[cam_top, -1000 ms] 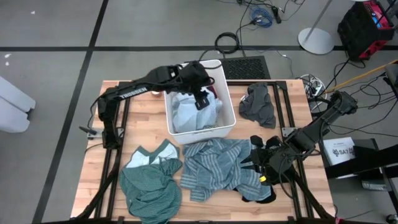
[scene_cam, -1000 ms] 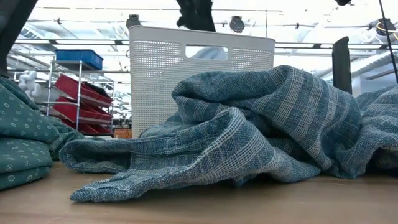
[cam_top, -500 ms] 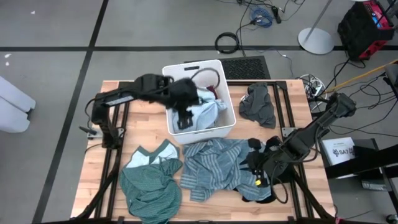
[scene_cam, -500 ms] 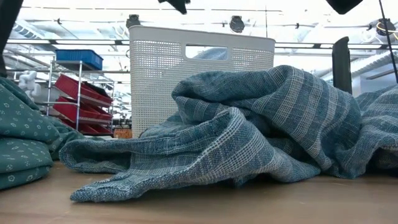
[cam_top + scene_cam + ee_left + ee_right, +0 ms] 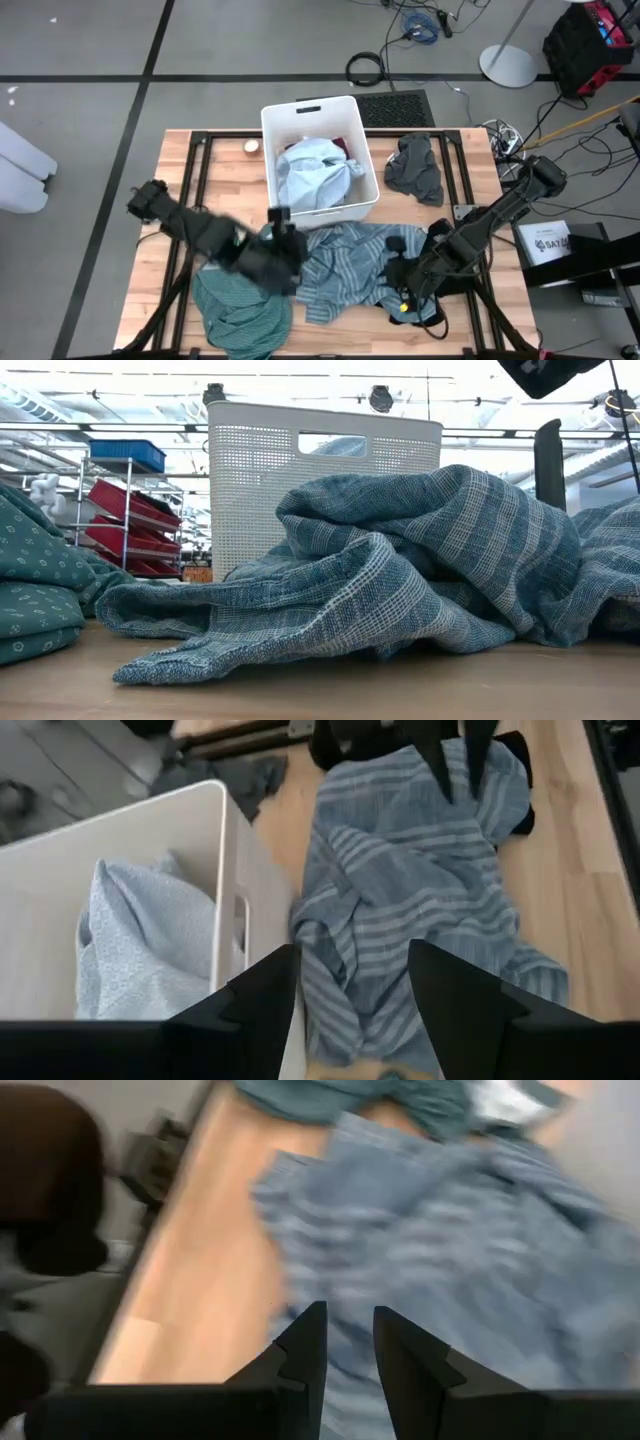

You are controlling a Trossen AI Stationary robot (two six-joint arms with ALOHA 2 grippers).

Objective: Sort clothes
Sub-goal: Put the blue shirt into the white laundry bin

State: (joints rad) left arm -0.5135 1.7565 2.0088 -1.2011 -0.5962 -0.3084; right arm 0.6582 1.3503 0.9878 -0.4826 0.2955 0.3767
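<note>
A blue-grey striped garment (image 5: 345, 262) lies crumpled near the table's middle front, also in the low view (image 5: 400, 560). A teal green garment (image 5: 240, 305) lies to its left. A light blue garment (image 5: 315, 175) and a maroon piece (image 5: 343, 150) sit in the white bin (image 5: 300, 108). A dark grey garment (image 5: 415, 170) lies at the far right, and a black piece (image 5: 418, 315) lies under the striped garment's right end. My left gripper (image 5: 283, 230) hangs open just near of the bin, above the striped garment's left end (image 5: 350, 970). My right gripper (image 5: 350, 1345) hovers over the striped garment's right end, fingers a narrow gap apart with nothing between them.
The bin's near wall (image 5: 235, 910) stands close to my left gripper. Bare wood (image 5: 230, 175) shows left of the bin and along the table's near edge (image 5: 400, 690). Cables and a red case lie on the floor beyond the table.
My left gripper has swung out of the bin toward the table's near edge and left, rolling its wrist, and now hangs over the meeting of the teal and striped garments. My right gripper has sunk a little toward the striped garment and shifted left.
</note>
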